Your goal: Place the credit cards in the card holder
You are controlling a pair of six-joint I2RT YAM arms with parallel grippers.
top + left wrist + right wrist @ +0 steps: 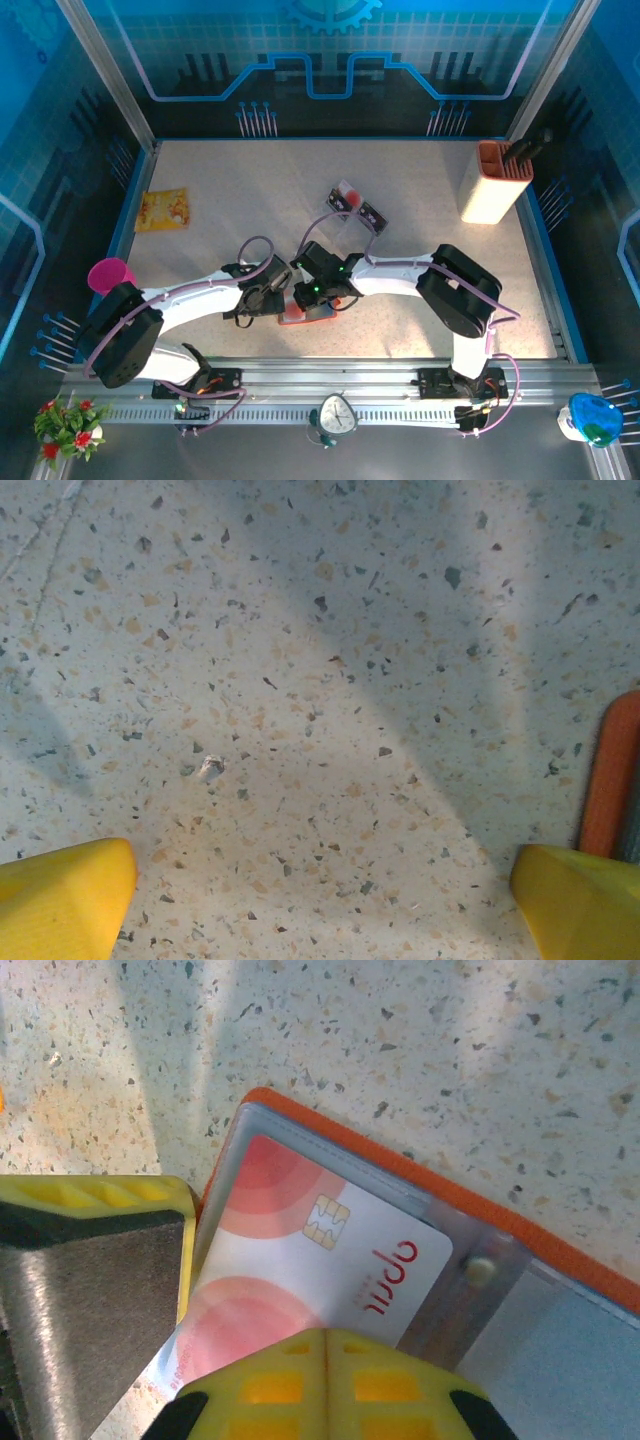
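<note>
White card [330, 1260] with pink-red circles, a gold chip and red letters, orange wallet [540, 1243], pale table [300, 680] with grey and brown specks, pink cup [110, 273]

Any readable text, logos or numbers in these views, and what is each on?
"open": red lettering, seen upside down, on the white-and-pink card lying on the card holder.
Small print beside it: too small to read.
yellow booklet: print too blurred to read.
</note>
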